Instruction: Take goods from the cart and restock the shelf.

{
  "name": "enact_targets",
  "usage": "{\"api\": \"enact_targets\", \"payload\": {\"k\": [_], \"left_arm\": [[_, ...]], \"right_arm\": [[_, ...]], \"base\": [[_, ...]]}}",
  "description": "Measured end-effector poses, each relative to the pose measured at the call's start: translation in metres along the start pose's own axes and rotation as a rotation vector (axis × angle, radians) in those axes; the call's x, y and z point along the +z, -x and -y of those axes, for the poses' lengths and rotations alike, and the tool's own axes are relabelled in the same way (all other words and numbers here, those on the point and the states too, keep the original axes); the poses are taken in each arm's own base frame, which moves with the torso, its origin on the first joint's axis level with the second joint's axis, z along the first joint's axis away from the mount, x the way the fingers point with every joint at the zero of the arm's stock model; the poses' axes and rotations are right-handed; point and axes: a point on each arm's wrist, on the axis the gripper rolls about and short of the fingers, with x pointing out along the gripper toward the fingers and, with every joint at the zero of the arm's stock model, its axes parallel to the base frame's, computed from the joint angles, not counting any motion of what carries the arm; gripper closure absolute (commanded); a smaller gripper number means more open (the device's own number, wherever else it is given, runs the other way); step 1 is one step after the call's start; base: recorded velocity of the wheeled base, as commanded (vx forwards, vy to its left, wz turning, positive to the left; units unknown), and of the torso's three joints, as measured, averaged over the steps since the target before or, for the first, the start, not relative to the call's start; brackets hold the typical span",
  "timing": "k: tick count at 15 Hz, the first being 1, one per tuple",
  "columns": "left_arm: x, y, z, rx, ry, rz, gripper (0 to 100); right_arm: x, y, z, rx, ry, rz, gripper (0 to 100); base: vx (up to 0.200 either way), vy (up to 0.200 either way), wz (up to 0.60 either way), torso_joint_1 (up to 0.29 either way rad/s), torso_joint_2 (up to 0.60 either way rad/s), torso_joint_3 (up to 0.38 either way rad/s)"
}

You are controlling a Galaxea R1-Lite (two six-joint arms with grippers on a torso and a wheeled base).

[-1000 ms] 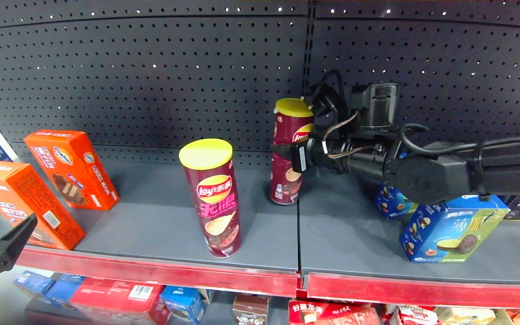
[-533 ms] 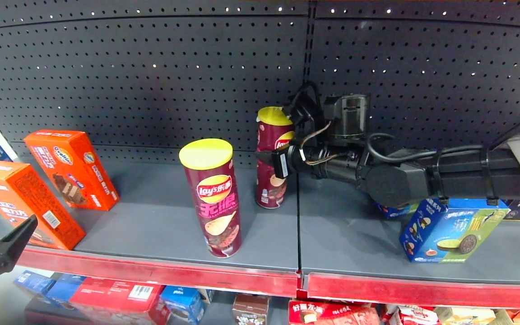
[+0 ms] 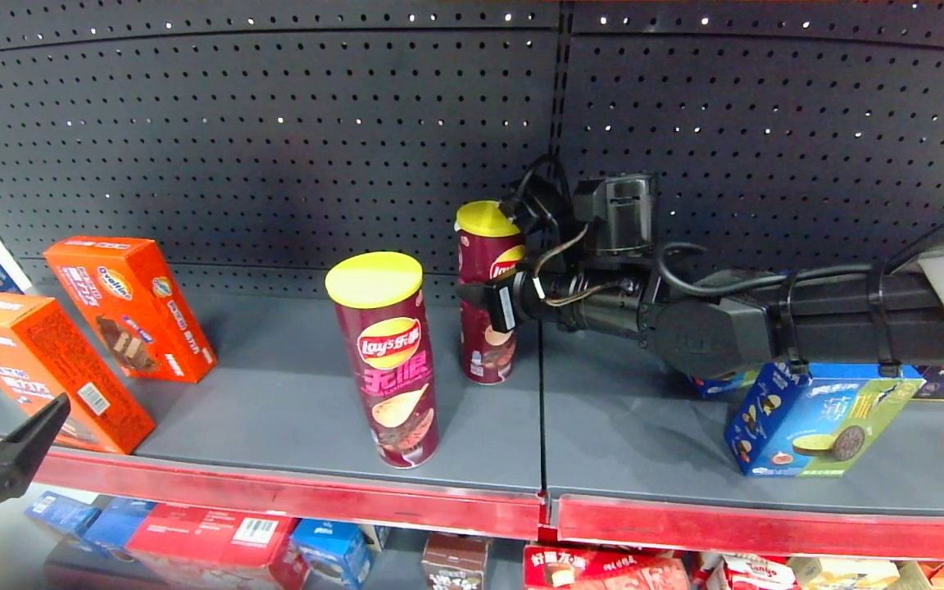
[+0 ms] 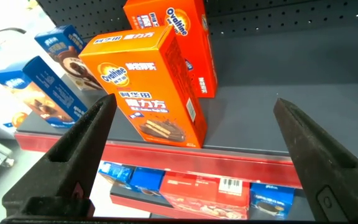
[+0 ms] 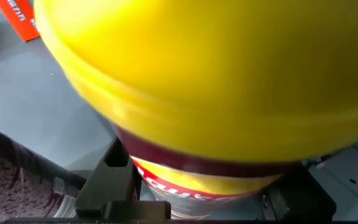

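Note:
A maroon chips can with a yellow lid [image 3: 486, 292] stands upright at the back of the grey shelf [image 3: 292, 401], and my right gripper [image 3: 495, 305] is shut on its middle; its yellow lid [image 5: 210, 74] looms close in the right wrist view. A second, same-looking chips can [image 3: 386, 357] stands free nearer the shelf's front edge, just left of the held one. My left gripper [image 4: 191, 168] hangs open with nothing between its fingers, low at the far left in front of the shelf's red front edge [image 3: 275, 492], facing the orange boxes [image 4: 151, 84].
Two orange boxes [image 3: 132, 305] lean at the shelf's left. Blue cookie boxes [image 3: 820, 422] lie on the right under my right arm. The black pegboard wall [image 3: 275, 139] closes the back. Below are more packed goods [image 3: 218, 541]. Bare shelf lies between the cans and the boxes.
My right arm has carried the held can leftward and down along the back of the shelf, closer behind the front can. The left gripper has stayed put.

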Motion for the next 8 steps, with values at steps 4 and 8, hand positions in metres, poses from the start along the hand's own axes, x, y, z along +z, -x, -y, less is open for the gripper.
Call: {"api": "enact_targets", "payload": {"k": [4,8], "left_arm": [[0.0004,0.0001,-0.0001,0.0,0.0,0.002,0],[0.0003,-0.0001,0.0,-0.001,-0.001,0.001,0]], "right_arm": [[0.001,-0.0001,-0.0036,-0.005,0.001,-0.003,100],[0.0014,-0.0006,-0.0032,-0.02,0.001,-0.002,100]], "base": [[0.0,0.0,0.0,0.0,0.0,0.0],[0.0,0.0,0.0,0.0,0.0,0.0]]}}
